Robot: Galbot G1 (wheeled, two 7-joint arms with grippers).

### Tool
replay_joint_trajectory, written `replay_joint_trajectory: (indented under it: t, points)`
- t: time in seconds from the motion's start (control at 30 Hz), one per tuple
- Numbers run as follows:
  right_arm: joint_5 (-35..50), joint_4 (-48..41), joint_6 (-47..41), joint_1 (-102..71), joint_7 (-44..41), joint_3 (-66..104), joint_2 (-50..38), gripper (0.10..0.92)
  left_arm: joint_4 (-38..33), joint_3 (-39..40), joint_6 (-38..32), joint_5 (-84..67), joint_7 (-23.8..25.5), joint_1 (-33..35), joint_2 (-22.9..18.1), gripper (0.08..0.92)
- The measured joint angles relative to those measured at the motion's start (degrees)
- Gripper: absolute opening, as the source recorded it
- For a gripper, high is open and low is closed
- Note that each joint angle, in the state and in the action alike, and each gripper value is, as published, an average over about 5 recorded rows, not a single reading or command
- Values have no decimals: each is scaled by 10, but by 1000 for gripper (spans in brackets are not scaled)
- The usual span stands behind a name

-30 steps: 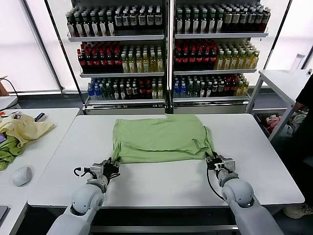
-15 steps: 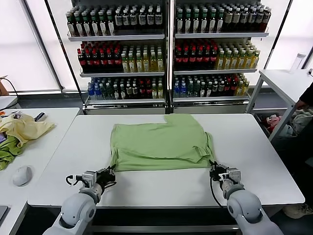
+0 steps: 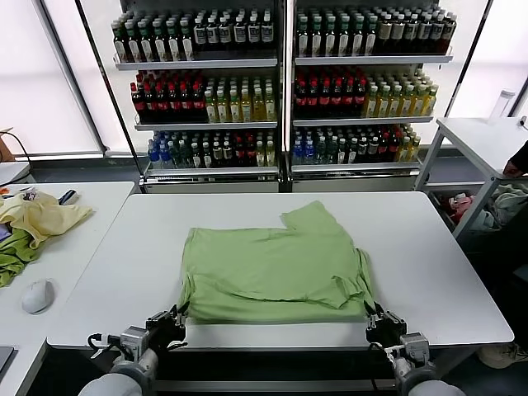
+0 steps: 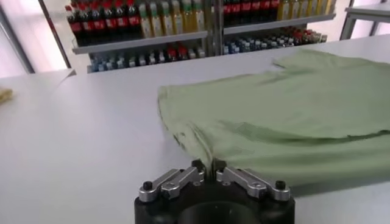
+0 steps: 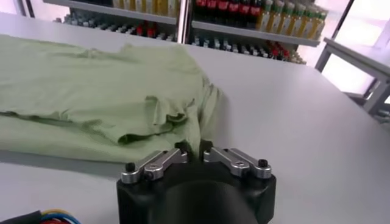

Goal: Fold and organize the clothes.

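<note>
Lying flat on the white table [image 3: 99, 272], the shirt [image 3: 272, 264] faces both pincers.

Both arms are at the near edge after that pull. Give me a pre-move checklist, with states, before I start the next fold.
1. Polo shirt wholly on the table: ok.
2. Shirt lying smooth: not ok, wrinkled at its near right corner.
3. Left gripper released from the hem: cannot tell.
4. Right gripper released from the corner: cannot tell.
5. Bare table around the shirt for folding: ok.
</note>
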Motion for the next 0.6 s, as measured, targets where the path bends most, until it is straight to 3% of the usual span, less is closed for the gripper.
replay_joint_trajectory:
  t: [0.2, 0.4, 0.6]
  points:
    - [17, 0, -5, 34, 13, -2, -11, 606, -19, -15, -1, 0, -4, 5, 11, 457]
    - [47, -59, -19, 132, 26, -40, -14, 773, 2, -7, -8, -22, -15, -43, 24, 630]
    - [69, -156, -32, 258, 28, -92, -7, 822, 70, 30, -11, -46, -27, -138, 23, 789]
